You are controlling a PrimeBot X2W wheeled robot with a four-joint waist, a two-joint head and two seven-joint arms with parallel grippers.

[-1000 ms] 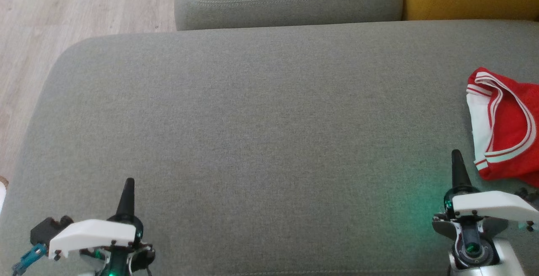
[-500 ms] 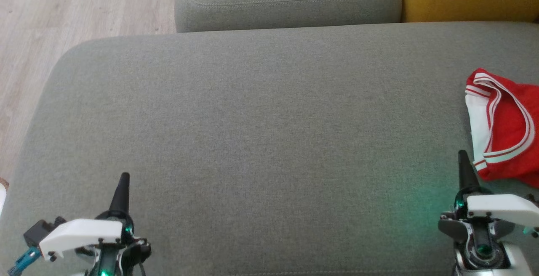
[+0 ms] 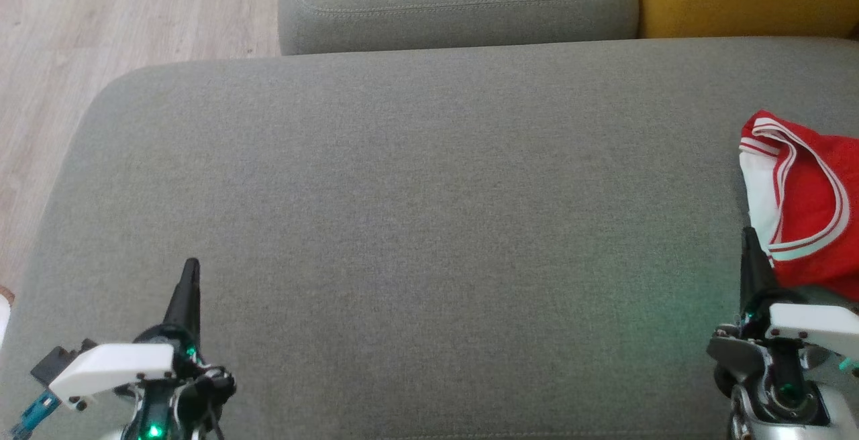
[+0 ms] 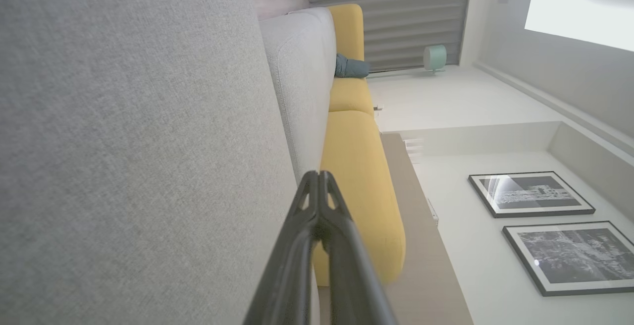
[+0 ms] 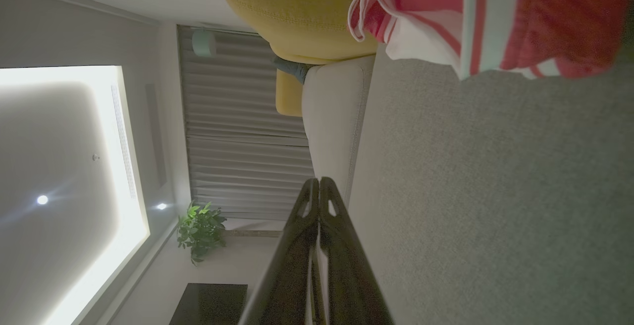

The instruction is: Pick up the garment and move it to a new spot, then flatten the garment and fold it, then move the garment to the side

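the garment (image 3: 809, 205) lies folded at the far right of the seat (image 3: 416, 212), cut off by the picture's right edge, with a white striped panel turned toward the middle. the right gripper (image 3: 749, 242) sits just near-left of it, tip at the near hem. its fingers are pressed together with nothing between them, and i cannot tell whether the tip touches cloth. the left gripper (image 3: 190, 272) hangs over the near left of the seat, well apart from the garment, also closed and empty. by my judgement the work is done. the right arm is close because the cloth lies on its side. the right side of the seat looks to be its final spot.
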